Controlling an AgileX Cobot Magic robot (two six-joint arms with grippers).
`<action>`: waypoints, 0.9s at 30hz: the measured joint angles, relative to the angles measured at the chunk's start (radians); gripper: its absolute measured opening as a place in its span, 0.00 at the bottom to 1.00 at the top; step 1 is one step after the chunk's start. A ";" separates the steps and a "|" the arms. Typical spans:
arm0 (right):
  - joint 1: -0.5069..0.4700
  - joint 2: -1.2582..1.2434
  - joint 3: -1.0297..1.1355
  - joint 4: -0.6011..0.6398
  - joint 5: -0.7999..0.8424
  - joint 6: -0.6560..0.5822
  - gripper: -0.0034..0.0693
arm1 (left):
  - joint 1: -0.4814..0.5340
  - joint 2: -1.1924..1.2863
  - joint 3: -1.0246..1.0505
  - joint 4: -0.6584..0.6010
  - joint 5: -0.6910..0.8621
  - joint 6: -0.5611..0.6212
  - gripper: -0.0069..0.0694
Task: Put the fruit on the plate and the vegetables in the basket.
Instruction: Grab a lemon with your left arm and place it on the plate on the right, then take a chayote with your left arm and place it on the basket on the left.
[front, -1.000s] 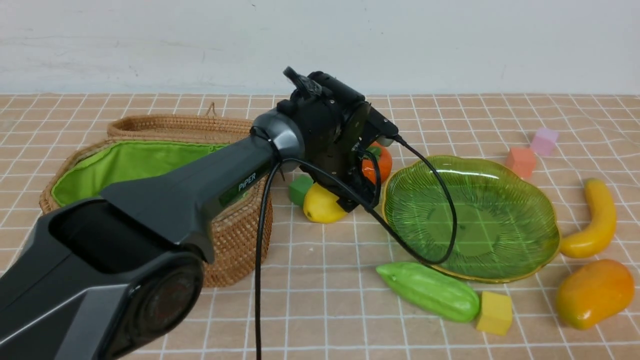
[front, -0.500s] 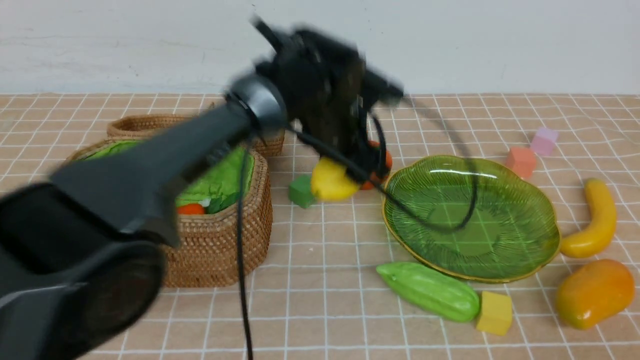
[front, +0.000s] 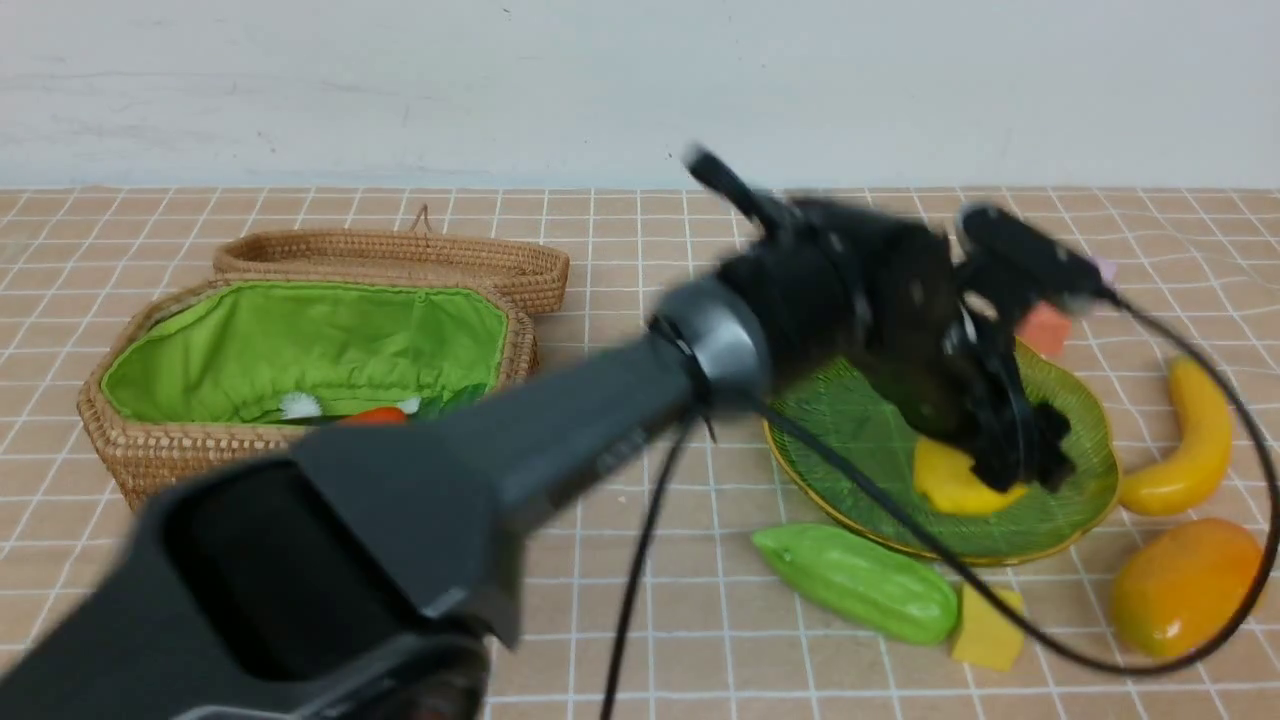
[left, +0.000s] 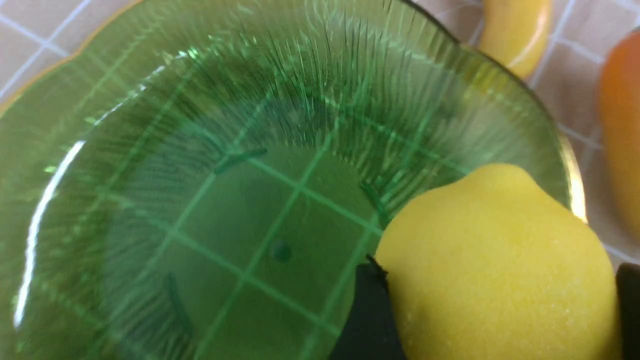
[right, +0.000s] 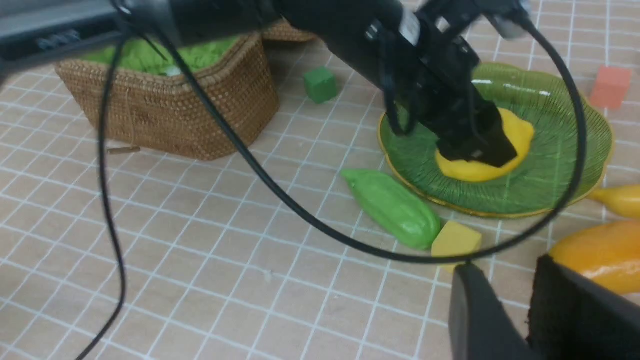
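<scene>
My left gripper (front: 1000, 470) is shut on the yellow lemon (front: 955, 482) and holds it low over the green glass plate (front: 1090, 420), on the plate's right half. In the left wrist view the lemon (left: 500, 265) sits between both black fingers (left: 370, 310) above the ribbed plate (left: 225, 175). The banana (front: 1195, 440) and mango (front: 1185, 585) lie right of the plate, the green gourd (front: 860, 585) in front of it. The basket (front: 200, 450) stands open at the left with the carrot (front: 375, 415) inside. My right gripper (right: 505, 267) is open and empty high above the table.
The basket's lid (front: 400, 255) lies behind it. A yellow cube (front: 985, 625) touches the gourd's end, an orange cube (front: 1045, 325) sits behind the plate, and a green cube (right: 320, 84) lies between basket and plate. My left arm's cable (right: 300, 210) loops over the table.
My left arm has lifted the lemon from beside the basket and swung right with it to over the plate. The basket's inside now shows.
</scene>
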 joint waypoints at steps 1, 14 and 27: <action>0.000 0.000 0.000 0.001 0.005 0.000 0.31 | -0.001 0.012 0.000 0.016 -0.021 0.001 0.82; 0.000 0.025 -0.004 -0.007 0.024 0.037 0.31 | 0.030 -0.156 0.000 0.080 0.247 -0.100 0.80; 0.000 0.503 -0.062 -0.022 0.053 0.041 0.31 | 0.071 -0.829 0.229 0.230 0.517 -0.339 0.07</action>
